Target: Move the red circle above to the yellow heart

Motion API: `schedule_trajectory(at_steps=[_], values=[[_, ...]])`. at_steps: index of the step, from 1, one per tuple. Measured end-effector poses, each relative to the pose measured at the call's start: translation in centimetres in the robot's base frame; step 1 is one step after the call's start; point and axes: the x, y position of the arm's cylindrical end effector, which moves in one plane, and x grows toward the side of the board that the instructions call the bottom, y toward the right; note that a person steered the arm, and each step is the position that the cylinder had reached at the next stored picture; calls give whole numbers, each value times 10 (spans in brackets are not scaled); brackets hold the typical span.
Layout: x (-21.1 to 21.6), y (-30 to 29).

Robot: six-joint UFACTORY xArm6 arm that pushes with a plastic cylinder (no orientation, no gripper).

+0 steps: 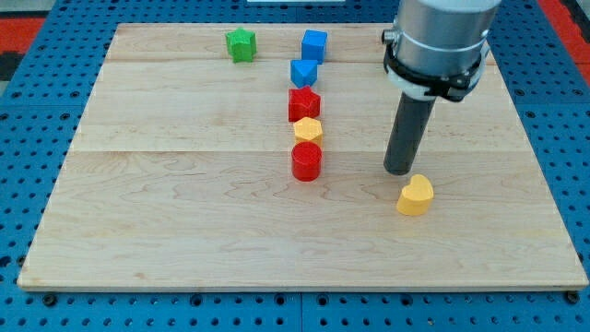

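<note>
Camera view, single angle, field entry. No pincer on this rig, so there is no open or closed state to record: the arm ends in a dark rod, and my tip (399, 171) rests on the desk (166, 231) holding nothing.

Landmark for all positions: the yellow heart (416, 195).

- My tip: just beside the yellow heart, toward the view's top and slightly to the view's left. Close, but whether it touches I cannot tell.
- Red circle (306, 160): well apart from the yellow heart, off to the view's left and a little toward the view's top. My tip stands between the two, far nearer the heart.
- Yellow hexagon-like block (308, 129): touching the red circle on its top side, further up and left of the heart.
- Red star-like block (303, 103), then blue block (302, 72) and blue cube (314, 43): stacked in a column running toward the view's top, all left of the heart.
- Green star (241, 44): furthest from the heart, at the view's top left.

Progress, as judged: not begun in effect. The red circle sits in its column, not above the heart. Remaining: bring my tip round to the circle's left side and push it rightward to a spot just above the heart, without dragging the hexagon along.

Containers: none present; blocks lie loose on the desk.
</note>
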Motion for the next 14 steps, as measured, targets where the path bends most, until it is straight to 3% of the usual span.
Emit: schedule_trajectory(at_steps=[2,4,6,7,9,10,12,14], values=[[38,3],[64,-117],[10,-210],[-19,-176],[11,-90],[31,-121],[36,-35],[24,-102]])
